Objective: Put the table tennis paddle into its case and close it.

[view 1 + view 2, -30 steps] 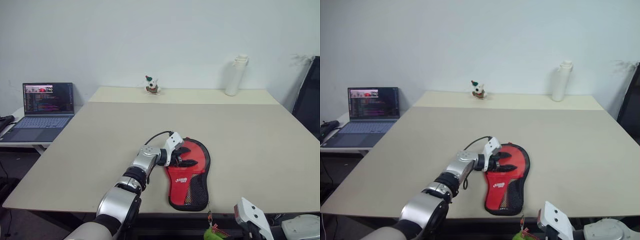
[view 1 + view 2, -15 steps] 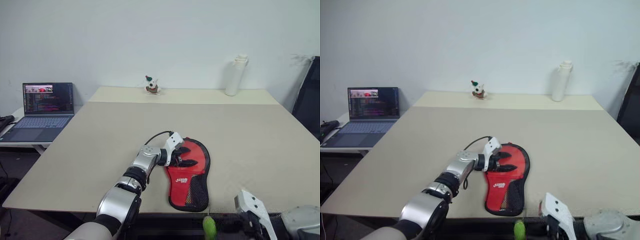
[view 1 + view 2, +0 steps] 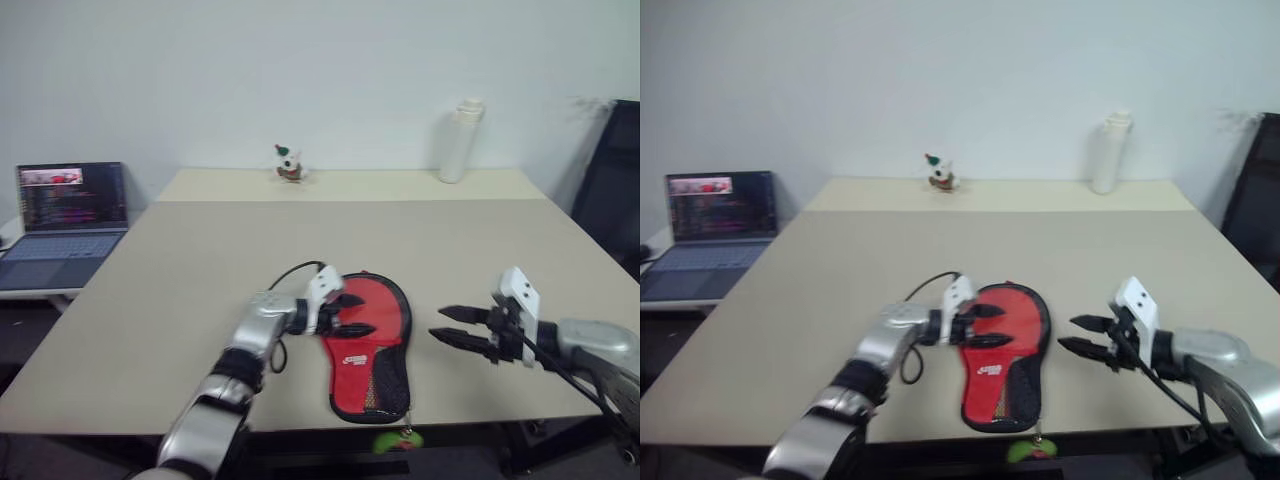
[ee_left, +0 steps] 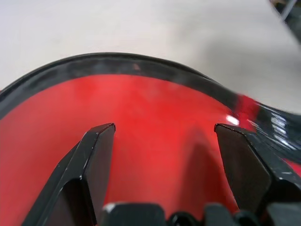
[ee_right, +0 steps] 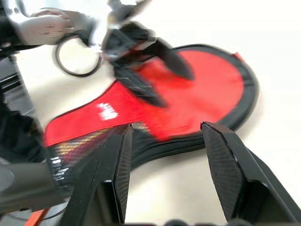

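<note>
The case [image 3: 393, 310] lies flat near the table's front edge, red panel up with a black rim and a mesh pocket at its narrow end. My left gripper [image 3: 366, 314] hovers open over the round part, and its fingers [image 4: 94, 155] frame the red panel [image 4: 155, 103]. My right gripper [image 3: 437, 323] is open above the bare table just right of the case, pointing at it. The right wrist view shows that gripper [image 5: 167, 127] facing the case [image 5: 211, 89] and the left gripper [image 5: 155, 70]. The table tennis paddle is hidden.
A green tag [image 3: 398, 439] hangs below the table edge under the case's narrow end. A laptop [image 3: 65, 200] stands on a side table at far left. At the back of the table [image 3: 200, 240] are a small figurine [image 3: 289, 163] and a white bottle [image 3: 458, 140]. A dark chair [image 3: 610, 180] stands at right.
The head views have shifted. My right gripper rose from below the table's front edge to over the table beside the case, and it opened. The green tag now hangs free.
</note>
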Robot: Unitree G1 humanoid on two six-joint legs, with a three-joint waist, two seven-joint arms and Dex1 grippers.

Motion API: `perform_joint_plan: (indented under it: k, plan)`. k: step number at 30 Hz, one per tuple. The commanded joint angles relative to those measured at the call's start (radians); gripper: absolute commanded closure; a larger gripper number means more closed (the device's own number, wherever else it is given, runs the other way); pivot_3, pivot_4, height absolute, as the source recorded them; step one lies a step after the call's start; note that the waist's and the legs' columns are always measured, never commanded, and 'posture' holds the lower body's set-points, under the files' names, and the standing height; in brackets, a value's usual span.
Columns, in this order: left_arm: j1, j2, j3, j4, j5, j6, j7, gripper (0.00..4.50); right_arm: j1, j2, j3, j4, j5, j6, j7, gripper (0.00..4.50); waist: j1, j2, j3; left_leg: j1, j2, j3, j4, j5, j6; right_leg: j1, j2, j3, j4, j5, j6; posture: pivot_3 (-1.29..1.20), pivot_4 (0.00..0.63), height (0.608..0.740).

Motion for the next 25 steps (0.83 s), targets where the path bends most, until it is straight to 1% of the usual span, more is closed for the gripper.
perform_joint_plan:
  k: [1,5,9,13,14,15,18,21,25]
  plan:
    - [0.077,0.089,0.043,-0.269,-0.080,0.098,-0.021,0.81,-0.115,0.041,0.048,0.161,-0.079,-0.120,0.080,2.02,-0.003,0.000,0.002,0.000,0.000,0.000,0.000,0.000,0.000,0.000,0.000,0.000,0.000,0.000,0.000,0.00,0.150,0.740]
    - [0.165,0.143,0.089,-0.449,-0.130,0.200,0.061,0.81,-0.218,0.082,0.090,0.342,-0.153,-0.220,0.158,2.02,0.002,0.001,0.004,0.000,0.000,0.000,0.000,0.000,0.000,0.000,0.000,0.000,0.001,0.000,-0.001,0.00,0.150,0.740]
    - [0.228,0.151,0.122,-0.567,-0.148,0.268,0.174,0.81,-0.280,0.097,0.102,0.495,-0.207,-0.304,0.230,2.02,0.009,0.001,0.005,0.000,-0.001,0.002,0.001,0.000,0.000,0.000,-0.002,0.000,0.000,0.000,0.000,0.00,0.150,0.740]
    - [0.295,0.165,0.159,-0.657,-0.170,0.303,0.249,0.81,-0.295,0.102,0.100,0.542,-0.238,-0.329,0.259,2.02,0.011,0.001,0.005,0.000,-0.002,0.003,0.001,0.000,0.000,0.000,-0.003,0.001,0.000,0.000,0.000,0.00,0.150,0.740]
    - [0.298,0.160,0.153,-0.673,-0.173,0.316,0.267,0.81,-0.299,0.094,0.091,0.559,-0.241,-0.336,0.272,2.02,0.011,0.001,0.005,0.000,-0.001,0.004,0.001,0.000,0.000,0.000,-0.003,0.001,0.000,0.000,0.000,0.00,0.150,0.740]
    - [0.299,0.160,0.147,-0.682,-0.173,0.322,0.279,0.81,-0.302,0.082,0.079,0.563,-0.241,-0.334,0.284,2.02,0.011,0.001,0.005,0.000,-0.001,0.003,0.001,0.000,0.000,0.000,-0.003,0.001,0.000,0.000,0.000,0.00,0.150,0.740]
    - [0.285,0.196,0.152,-0.631,-0.173,0.279,0.261,0.81,-0.285,0.057,0.058,0.499,-0.246,-0.309,0.269,2.02,0.011,0.001,0.005,0.001,-0.001,0.003,0.001,0.000,0.000,0.000,-0.003,0.001,0.002,0.000,-0.001,0.00,0.150,0.740]
    - [0.257,0.194,0.130,-0.581,-0.163,0.252,0.272,0.81,-0.267,0.041,0.039,0.489,-0.241,-0.303,0.265,2.02,0.011,0.001,0.005,0.002,-0.001,0.004,0.001,0.000,0.000,0.000,-0.002,0.001,0.002,0.000,-0.001,0.00,0.150,0.740]
    - [0.241,0.184,0.134,-0.552,-0.172,0.242,0.298,0.81,-0.216,0.022,0.031,0.423,-0.243,-0.270,0.259,2.02,0.012,0.001,0.005,0.001,-0.001,0.004,0.001,0.000,0.000,0.000,-0.002,0.001,0.001,0.000,-0.001,0.00,0.150,0.740]
